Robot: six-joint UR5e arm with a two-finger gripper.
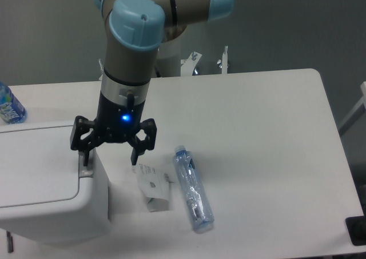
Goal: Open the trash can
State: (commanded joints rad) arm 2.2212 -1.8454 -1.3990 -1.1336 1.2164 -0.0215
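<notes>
Trash can point(48, 184) sits at lower left of the frame on the white table point(257, 133), lid flat and closed, cut off by the left edge. Its long axis runs roughly left-right across the picture; the small grey latch point(86, 166) is on its right rim, facing the centre of the table.

Pincer point(111, 154) hangs from the arm point(134, 42) above the bin's right edge, jaws spread wide, holding nothing. One black finger point(83, 150) is over or at the latch; contact can't be confirmed. The other finger is off the bin, over the table just above the paper. Blue light lit on the wrist.

Clutter right of the bin: a crumpled white paper piece point(151, 186) with a printed label, close to the bin's right wall, and just beside it a clear plastic bottle point(193, 188) lying on its side, cap toward upper left, base toward lower right. Neither touches the bin.

Second bottle with blue label point(10, 106) at the left edge, behind the bin. Metal brackets point(206, 62) at the table's far edge, upper middle.
</notes>
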